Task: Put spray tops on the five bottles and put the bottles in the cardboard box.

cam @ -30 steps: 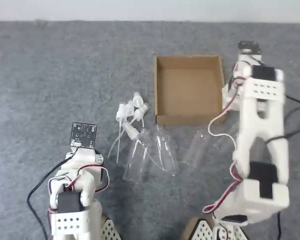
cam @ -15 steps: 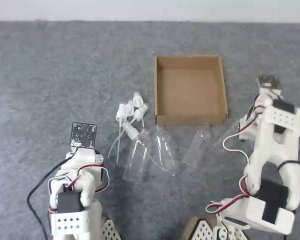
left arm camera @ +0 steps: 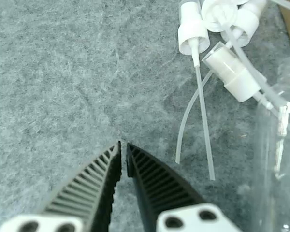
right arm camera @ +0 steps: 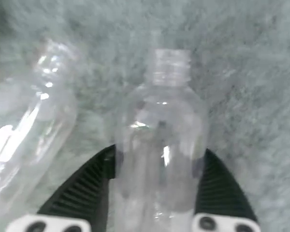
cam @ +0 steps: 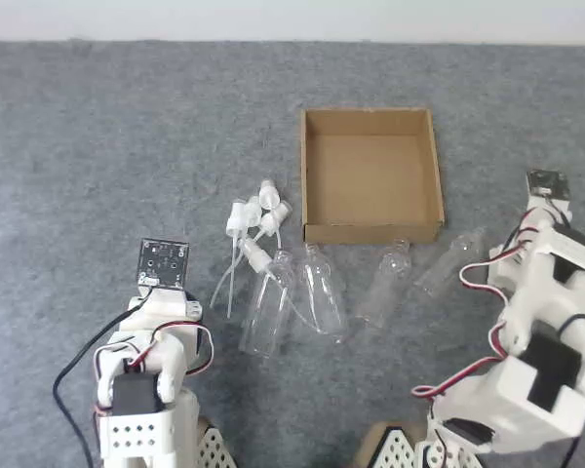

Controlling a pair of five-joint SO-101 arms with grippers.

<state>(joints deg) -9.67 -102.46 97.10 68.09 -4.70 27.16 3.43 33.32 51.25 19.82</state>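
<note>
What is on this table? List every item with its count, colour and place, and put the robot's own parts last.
cardboard box: one, brown, open and empty, on the carpet far from the arms.
spray tops: five as far as I can tell, white with thin tubes, clustered left of the box.
bottles: four, clear, uncapped, lying in a row in front of the box.
fifth bottle: one, clear, uncapped, between the right gripper's fingers.
carpet: one, grey, covering the table.
left arm: white, near-left.
left gripper: black fingers, shut, over bare carpet near the tops.
right arm: white, near-right.
right gripper: black fingers, closing on the fifth bottle.
</note>
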